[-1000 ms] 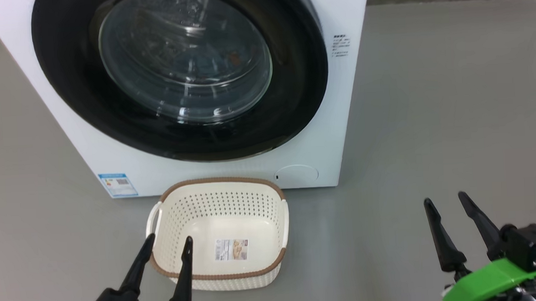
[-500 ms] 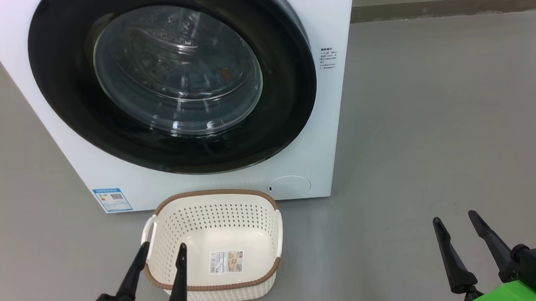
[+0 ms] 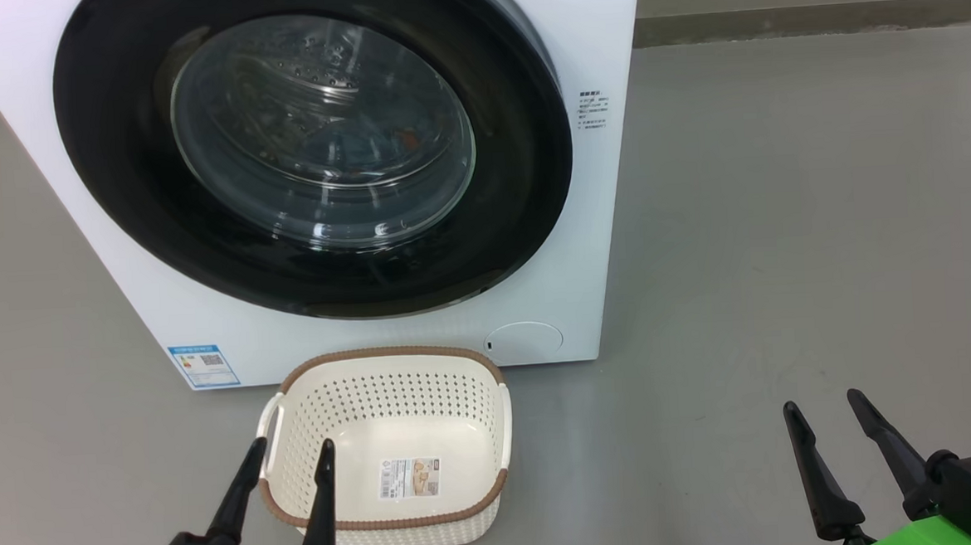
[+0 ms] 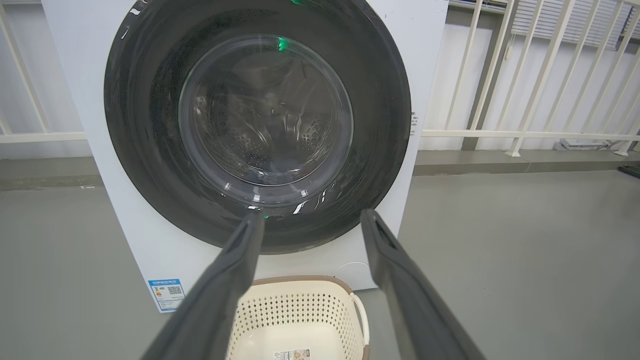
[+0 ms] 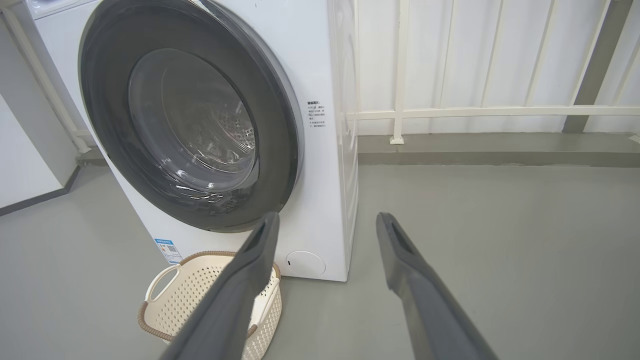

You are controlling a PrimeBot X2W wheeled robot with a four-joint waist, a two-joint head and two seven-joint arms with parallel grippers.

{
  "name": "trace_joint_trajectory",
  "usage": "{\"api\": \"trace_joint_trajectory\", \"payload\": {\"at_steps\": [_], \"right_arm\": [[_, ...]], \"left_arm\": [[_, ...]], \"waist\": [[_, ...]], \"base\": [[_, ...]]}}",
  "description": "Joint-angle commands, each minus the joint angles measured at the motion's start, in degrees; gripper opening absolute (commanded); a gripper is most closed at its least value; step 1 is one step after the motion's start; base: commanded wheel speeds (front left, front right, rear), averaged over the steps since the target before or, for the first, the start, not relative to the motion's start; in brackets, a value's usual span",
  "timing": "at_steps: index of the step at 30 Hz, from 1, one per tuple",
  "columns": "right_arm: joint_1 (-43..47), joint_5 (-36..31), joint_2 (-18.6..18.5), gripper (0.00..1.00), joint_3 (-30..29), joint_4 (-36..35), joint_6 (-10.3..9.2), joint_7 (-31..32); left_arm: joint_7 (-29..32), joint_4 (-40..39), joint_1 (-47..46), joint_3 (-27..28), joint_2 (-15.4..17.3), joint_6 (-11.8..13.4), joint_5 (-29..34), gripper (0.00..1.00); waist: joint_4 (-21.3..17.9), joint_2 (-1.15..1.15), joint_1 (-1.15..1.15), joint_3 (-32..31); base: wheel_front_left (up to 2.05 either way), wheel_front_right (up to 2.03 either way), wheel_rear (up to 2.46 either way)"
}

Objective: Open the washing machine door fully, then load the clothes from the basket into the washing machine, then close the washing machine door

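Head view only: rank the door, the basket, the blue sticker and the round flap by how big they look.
1. door
2. basket
3. flap and sticker: these look about alike, so they are left unranked.

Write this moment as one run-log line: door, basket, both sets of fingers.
washing machine door: shut | basket: empty, before washing machine | left gripper: fingers open, nothing held | right gripper: fingers open, nothing held
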Motion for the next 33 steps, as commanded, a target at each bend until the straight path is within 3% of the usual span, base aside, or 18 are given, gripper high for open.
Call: {"api": "trace_joint_trajectory", "payload": {"at_steps": [1,23,24,33], "right_arm": [[-1.19,0.80,-0.51,1.00,1.37,-1.34,-0.15,-0.26],[-1.50,1.20,-0.50,1.00,1.55,-0.19,-0.15,-0.22],[-0.01,0.93,0.02,0.00,0.01,1.14,0.00,-0.08],[-0.29,3.64,0.15,0.00,0.15,4.61,0.00,0.01]], "left_arm": [[0.04,-1.71,-1.69,1.95,0.95,0.66,-0.14,1.00],[0.07,-1.12,-2.35,1.15,1.16,1.02,-1.23,1.00],[0.23,0.09,-0.04,-0.71,0.40,0.51,-1.07,0.00],[0.59,2.72,1.01,-0.60,-0.53,0.25,-3.59,0.00]], "waist": [[0.00,0.00,0.00,-0.02],[1.03,0.00,0.00,0.16],[1.04,0.00,0.00,0.16],[0.87,0.00,0.04,0.22]], "base": [[0.00,0.00,0.00],[0.00,0.00,0.00],[0.00,0.00,0.00],[0.00,0.00,0.00]]}}
